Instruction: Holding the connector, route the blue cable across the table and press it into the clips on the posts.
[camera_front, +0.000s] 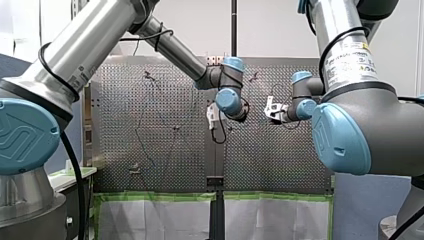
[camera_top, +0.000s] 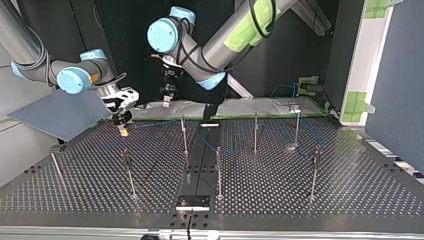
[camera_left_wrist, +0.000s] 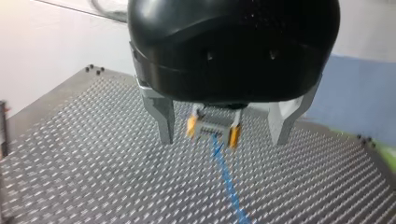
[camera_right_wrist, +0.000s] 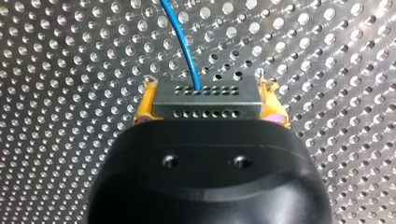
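Perforated metal table (camera_top: 350, 190) carries several thin upright posts (camera_top: 218, 170), spread across the top view. My right gripper (camera_right_wrist: 208, 93) is closed on the grey connector (camera_right_wrist: 208, 106), with its yellow pads (camera_right_wrist: 144, 108) clamped on both ends. The connector sits low over the table, toward the top view's left rear. Whether it touches the surface cannot be told.

The blue cable (camera_right_wrist: 183, 42) leaves the connector's face and runs ahead of the gripper over the holes. In the top view it shows only faintly among the posts. Whether it sits in any clip cannot be told.

My left gripper (camera_left_wrist: 223, 141) hangs above the table near my right gripper. Its metal fingers (camera_left_wrist: 164, 122) are spread wide and hold nothing. In the left wrist view the connector and yellow pads show between those fingers, farther off, with the cable trailing away across the table.
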